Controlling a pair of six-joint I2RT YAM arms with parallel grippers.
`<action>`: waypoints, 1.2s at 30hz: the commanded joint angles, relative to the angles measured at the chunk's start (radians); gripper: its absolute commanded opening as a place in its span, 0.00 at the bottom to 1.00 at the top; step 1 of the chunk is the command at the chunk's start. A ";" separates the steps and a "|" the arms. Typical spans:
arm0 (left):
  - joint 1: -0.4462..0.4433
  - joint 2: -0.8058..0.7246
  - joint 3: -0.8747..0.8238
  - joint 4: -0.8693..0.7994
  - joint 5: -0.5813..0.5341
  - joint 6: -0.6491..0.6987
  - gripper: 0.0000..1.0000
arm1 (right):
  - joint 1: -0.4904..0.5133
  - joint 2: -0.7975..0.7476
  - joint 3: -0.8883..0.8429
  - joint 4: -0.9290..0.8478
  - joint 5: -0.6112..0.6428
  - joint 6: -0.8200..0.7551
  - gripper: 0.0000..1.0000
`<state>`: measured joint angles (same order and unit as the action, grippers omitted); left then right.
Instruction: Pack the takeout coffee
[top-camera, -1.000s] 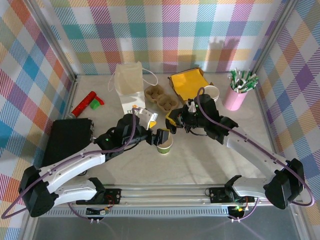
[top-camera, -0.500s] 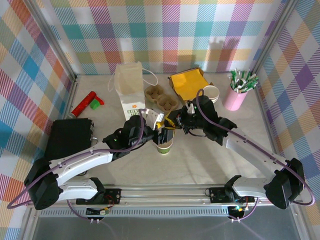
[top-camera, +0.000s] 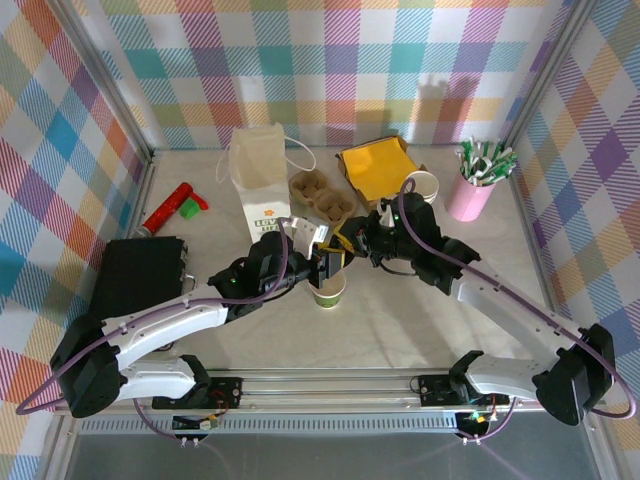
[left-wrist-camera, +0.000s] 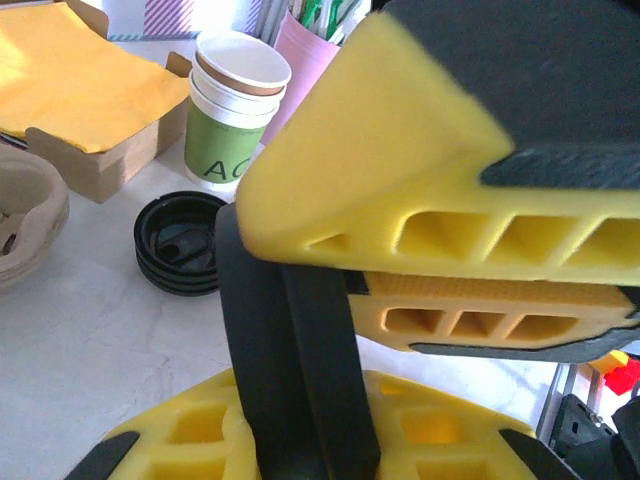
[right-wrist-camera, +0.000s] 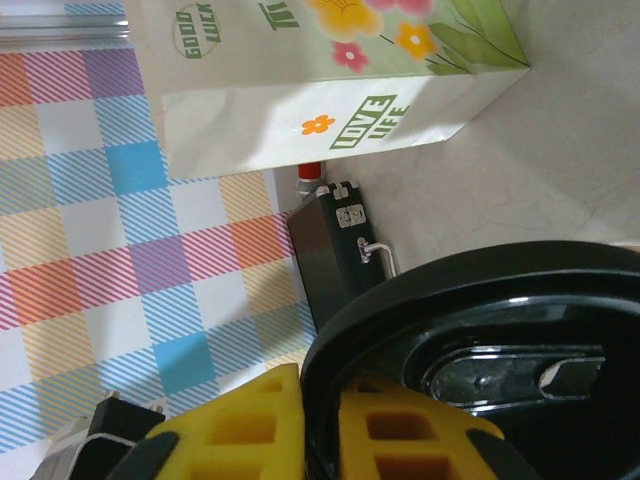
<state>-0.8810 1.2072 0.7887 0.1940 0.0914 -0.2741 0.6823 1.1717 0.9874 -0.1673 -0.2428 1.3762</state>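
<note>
Where the paper cup (top-camera: 329, 290) stands upright and uncovered on the table (top-camera: 410, 325), all else is placed from it: far to its left lies a black case (top-camera: 135, 282); behind it and to the left stands a white paper bag (top-camera: 260, 170); just above its rim the left gripper (top-camera: 326, 266) is clenched on the black lid (right-wrist-camera: 520, 320), its yellow fingers (left-wrist-camera: 190, 440) pressed to either side of the lid's edge; straight behind the cup lies a pulp carrier (top-camera: 322, 196); just behind and right of it the right gripper (top-camera: 350, 243) has one finger (right-wrist-camera: 250, 425) against the lid's face, though whether it grips I cannot tell; further right and behind sit a yellow box (top-camera: 375, 168), stacked cups (left-wrist-camera: 232, 110) and spare lids (left-wrist-camera: 180, 243); far right stands a pink cup (top-camera: 470, 196) of sticks.
</note>
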 joint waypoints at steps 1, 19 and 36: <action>0.021 -0.040 -0.015 0.046 0.044 -0.045 0.12 | 0.004 -0.044 0.036 -0.092 0.048 -0.124 0.26; 0.252 -0.076 0.119 -0.249 0.392 -0.405 0.07 | 0.069 -0.206 0.010 -0.140 0.212 -1.280 0.56; 0.317 -0.233 0.097 -0.437 0.369 -0.771 0.10 | 0.317 -0.398 -0.332 0.329 0.437 -2.076 0.62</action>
<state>-0.5770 1.0222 0.8814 -0.2062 0.4820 -0.9375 0.9699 0.7902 0.6888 -0.0441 0.1280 -0.5484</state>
